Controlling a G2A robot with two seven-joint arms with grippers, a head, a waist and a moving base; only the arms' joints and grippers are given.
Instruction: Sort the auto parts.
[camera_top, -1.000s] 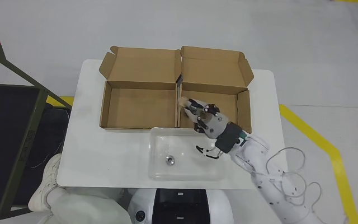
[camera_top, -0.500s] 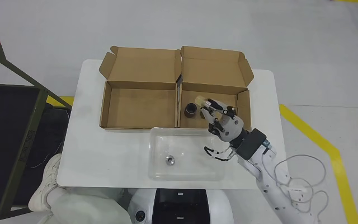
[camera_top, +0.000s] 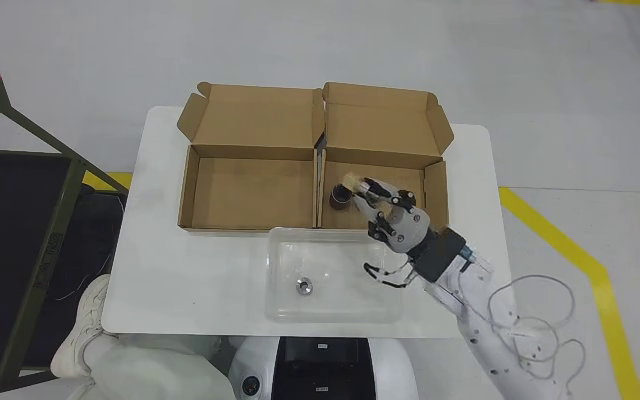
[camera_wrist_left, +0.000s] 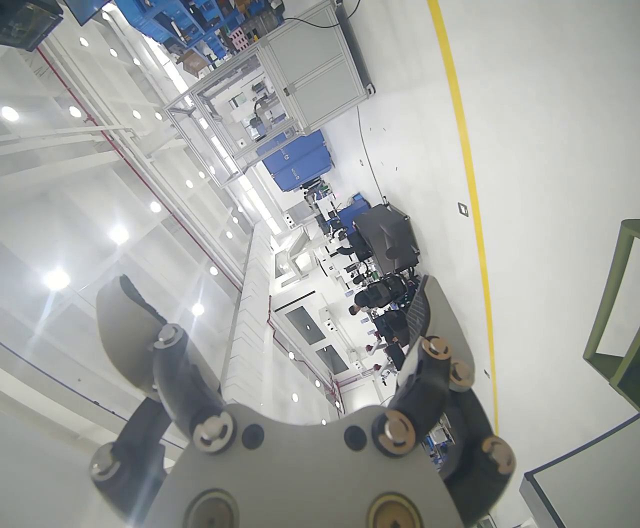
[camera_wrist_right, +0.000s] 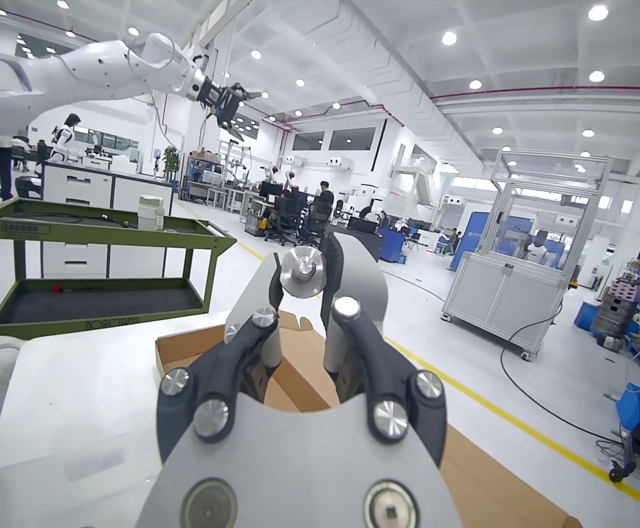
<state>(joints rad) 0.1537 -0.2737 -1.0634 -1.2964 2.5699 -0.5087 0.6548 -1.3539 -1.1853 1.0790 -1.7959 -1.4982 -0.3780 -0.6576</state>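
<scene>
The right hand (camera_top: 362, 186) is closed on a round metal part (camera_wrist_right: 301, 274), pinched between its fingertips. It hangs over the right box (camera_top: 436, 200), just beside a dark part (camera_top: 339, 198) that sits in the box's near corner, by the wall shared with the other box. A second ago the hand was over that same corner and covered the spot. Half a second ago it had swung toward the box's outer wall, and now it has come partway back. The metal part is still gripped (so this piece is not yet sorted), and the drop looks to be the step in hand. A small metal part (camera_top: 305, 286) lies in the clear tray (camera_top: 280, 250) on the worktop (camera_top: 160, 200), likely the next pick. The left hand (camera_wrist_left: 275, 295) is held up away from the worktop, spread wide and holding nothing.
</scene>
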